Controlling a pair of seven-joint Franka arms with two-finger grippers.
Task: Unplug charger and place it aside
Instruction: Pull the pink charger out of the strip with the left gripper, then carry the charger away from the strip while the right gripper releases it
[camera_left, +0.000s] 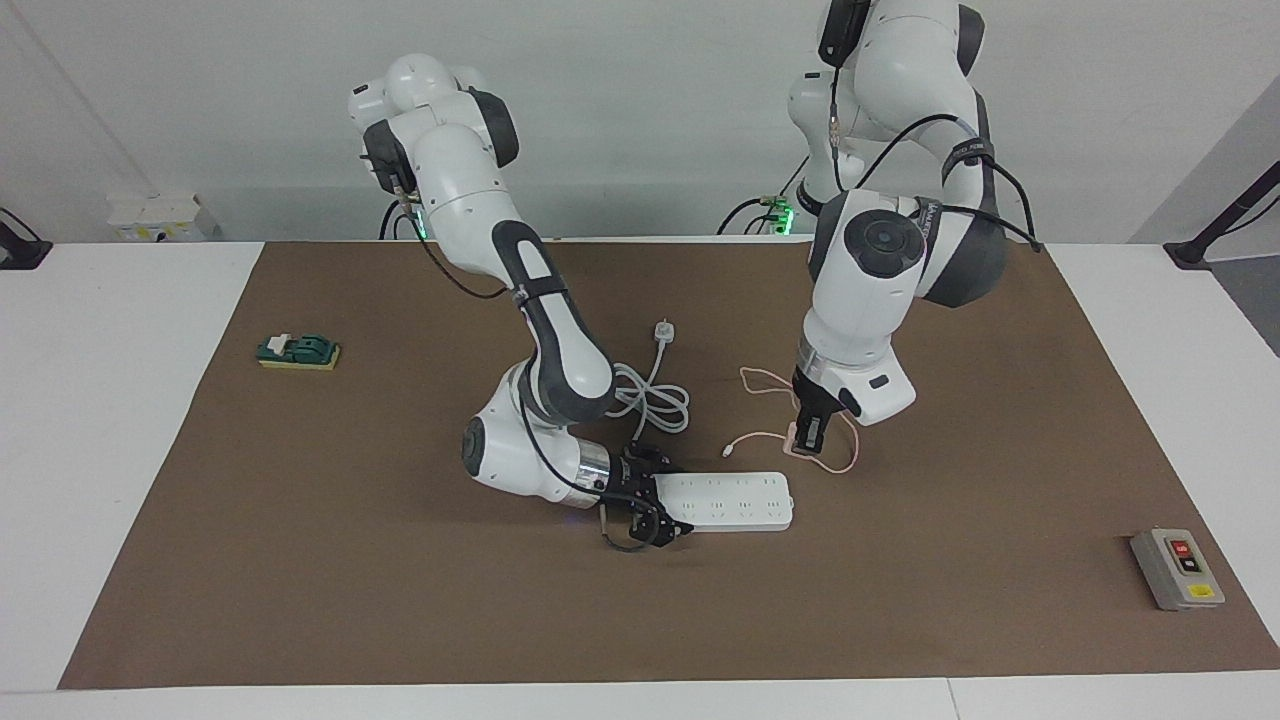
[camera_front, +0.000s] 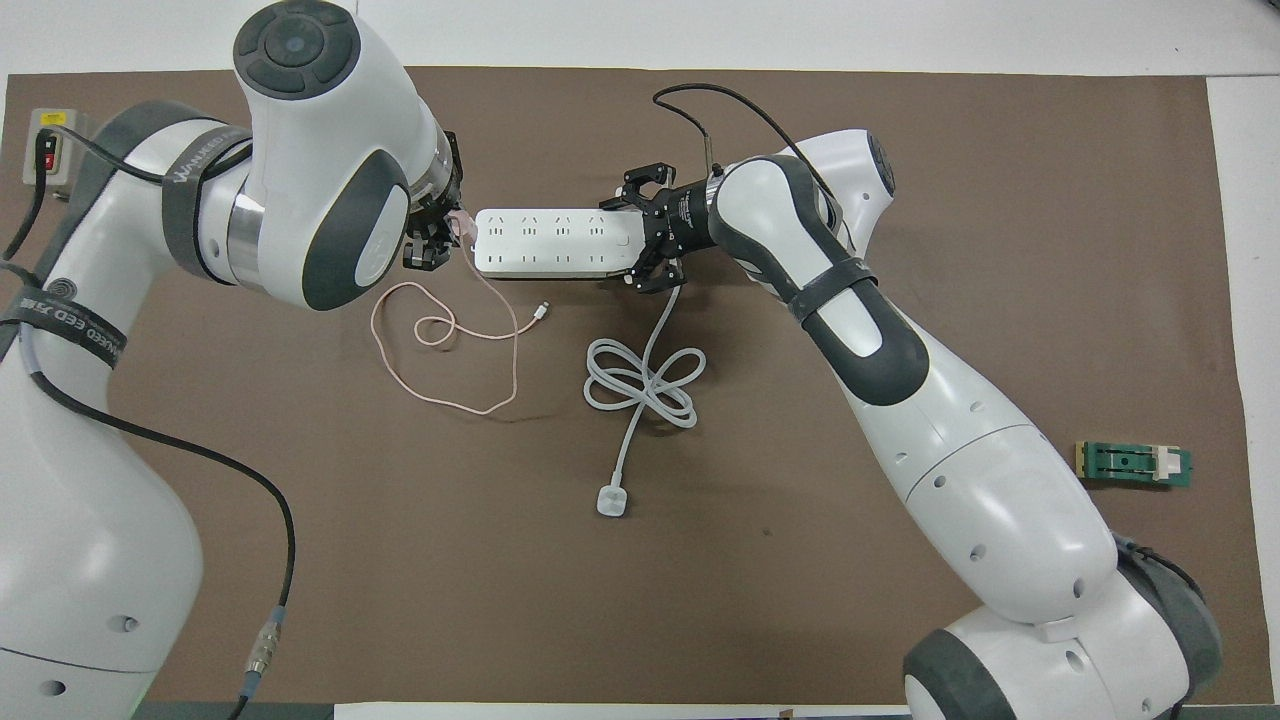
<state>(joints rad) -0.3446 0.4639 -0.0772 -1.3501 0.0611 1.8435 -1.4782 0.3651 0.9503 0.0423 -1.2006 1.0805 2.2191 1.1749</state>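
The charger (camera_left: 793, 437), a small pale pink cube, is out of the white power strip (camera_left: 730, 500) and pinched in my left gripper (camera_left: 808, 436), which is shut on it just off the strip's end toward the left arm's side. From above, the charger (camera_front: 461, 222) shows beside the power strip (camera_front: 550, 243) under the left gripper (camera_front: 438, 238). Its thin pink cable (camera_front: 450, 335) trails in loops on the mat, nearer to the robots. My right gripper (camera_left: 652, 508) lies low on the mat, wide open around the strip's other end, and shows from above as the right gripper (camera_front: 640, 240).
A coiled thick white cord with a white plug (camera_left: 648, 400) lies nearer to the robots than the strip. A green block (camera_left: 298, 351) sits toward the right arm's end of the brown mat (camera_left: 400, 600). A grey button box (camera_left: 1177, 569) sits toward the left arm's end.
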